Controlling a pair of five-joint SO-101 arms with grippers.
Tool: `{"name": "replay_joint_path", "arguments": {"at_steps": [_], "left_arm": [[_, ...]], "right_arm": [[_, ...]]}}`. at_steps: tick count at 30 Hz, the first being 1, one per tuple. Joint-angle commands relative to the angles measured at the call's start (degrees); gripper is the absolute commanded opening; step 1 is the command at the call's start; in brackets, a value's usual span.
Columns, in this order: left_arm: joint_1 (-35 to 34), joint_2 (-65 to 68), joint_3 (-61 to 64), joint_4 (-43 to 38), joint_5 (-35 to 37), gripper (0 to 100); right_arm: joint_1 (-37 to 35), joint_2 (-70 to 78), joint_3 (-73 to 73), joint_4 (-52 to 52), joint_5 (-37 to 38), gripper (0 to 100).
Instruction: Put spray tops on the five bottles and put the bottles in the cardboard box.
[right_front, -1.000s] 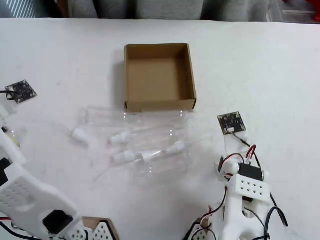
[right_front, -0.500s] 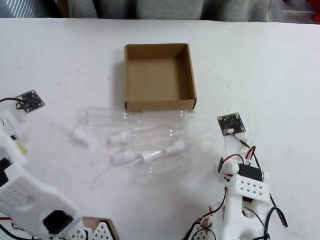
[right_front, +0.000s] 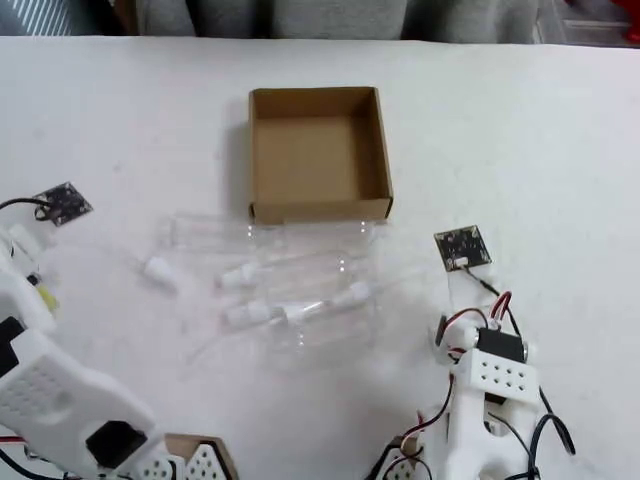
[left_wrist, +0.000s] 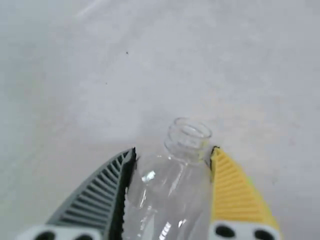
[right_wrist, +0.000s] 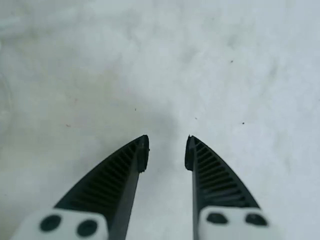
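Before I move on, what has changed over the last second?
The left arm, its jaws closed on a bottle, shifted a little toward the loose bottles, then stopped. The right arm, the loose bottles and the box stayed put.

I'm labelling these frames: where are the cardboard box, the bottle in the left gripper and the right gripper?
cardboard box (right_front: 318, 155): high view, its bare floor.
bottle (left_wrist: 170, 192): left wrist view, clear body.
right gripper (right_wrist: 165, 152): right wrist view, midway between fingertips.
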Motion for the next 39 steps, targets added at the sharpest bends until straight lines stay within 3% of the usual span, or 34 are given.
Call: {"name": "replay_joint_path", "arguments": {"at_steps": [1, 9, 14, 18, 28, 35, 39], "left_arm": [[0.92, -1.36, -6.07, 10.02, 13.01, 6], [3.56, -1.19, -14.24, 19.08, 47.82, 6], [3.91, -0.75, -13.63, 16.18, 65.67, 8], [3.74, -0.92, -9.14, 10.55, 73.58, 17], [5.32, -1.27, -4.75, 7.56, 75.52, 21], [5.14, -1.36, -5.01, 8.35, 69.89, 33], [5.05, -1.36, -5.27, 8.44, 65.41, 33]], "right_arm": [[-0.66, -0.48, -0.53, -0.84, 0.62, 10.4], [-0.66, -0.48, -0.53, -0.84, 0.62, 10.4], [-0.57, -0.48, -0.53, -0.84, 0.62, 10.4], [-0.57, -0.48, -0.53, -0.84, 0.62, 10.4], [-0.66, -0.48, -0.53, -0.84, 0.62, 10.4], [-0.66, -0.48, -0.53, -0.84, 0.62, 10.4], [-0.66, -0.48, -0.53, -0.84, 0.62, 10.4]]}}
